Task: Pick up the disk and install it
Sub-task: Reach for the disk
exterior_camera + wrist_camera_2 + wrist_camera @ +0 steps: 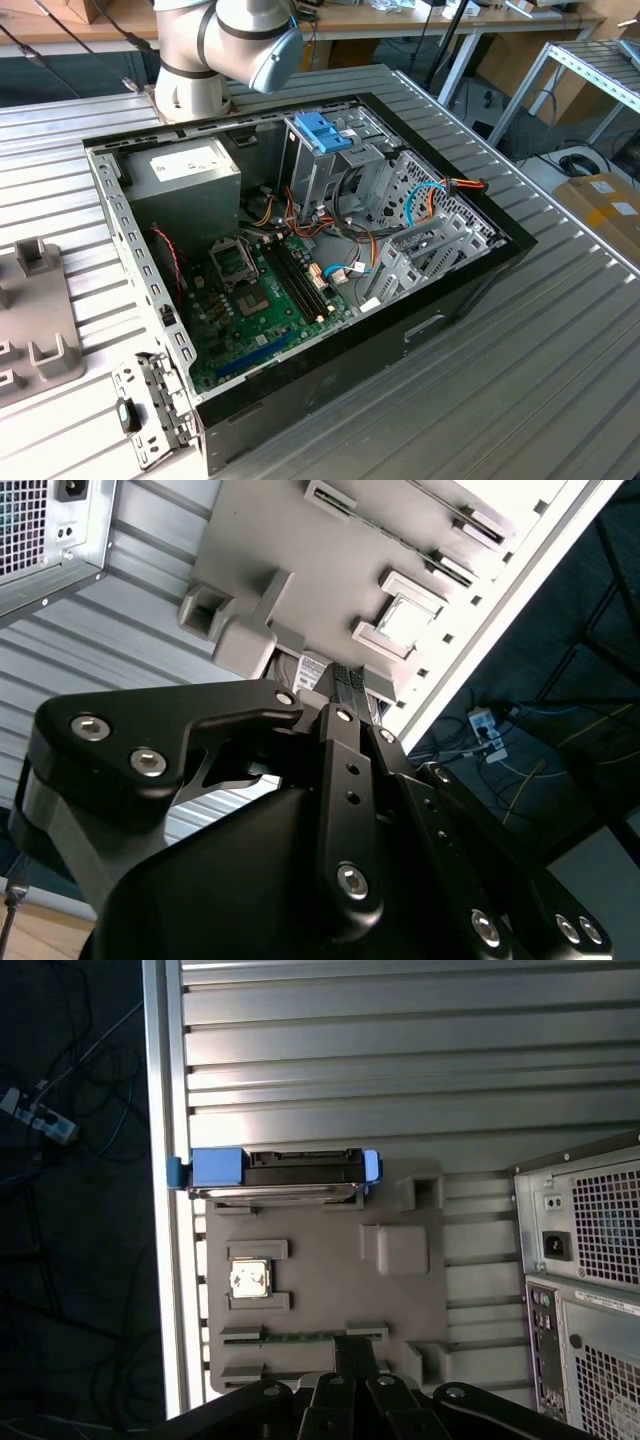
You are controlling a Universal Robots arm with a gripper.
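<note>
Ribbed metal counter (pixel 520 380) carries one open computer case (pixel 300 270) in the middle of the exterior view, its motherboard exposed. One upright drive cage (pixel 320 160) with a blue handle (pixel 325 132) stands inside, toward the back. The robot arm (pixel 230 40) rises at the top of the frame. One grey fixture plate (pixel 35 310) lies at the exterior view's left edge.

In the second wrist view, the gripper (pixel 348 688) hangs above the fixture plate (pixel 300 550). Its fingers appear closed together, holding nothing.

In the first wrist view, the one disk (pixel 275 1175) stands on edge in a slot of the fixture plate (pixel 400 1290), close to the counter's edge. Its light-blue carrier wraps both ends. One processor chip (pixel 250 1278) sits in a pocket beside it. The gripper (pixel 355 1355) hovers over the plate's opposite side, apart from the disk. The case's rear panel (pixel 585 1260) stands next to the plate.

Judging by this, nothing is done yet: the disk is neither picked up nor installed.
</note>
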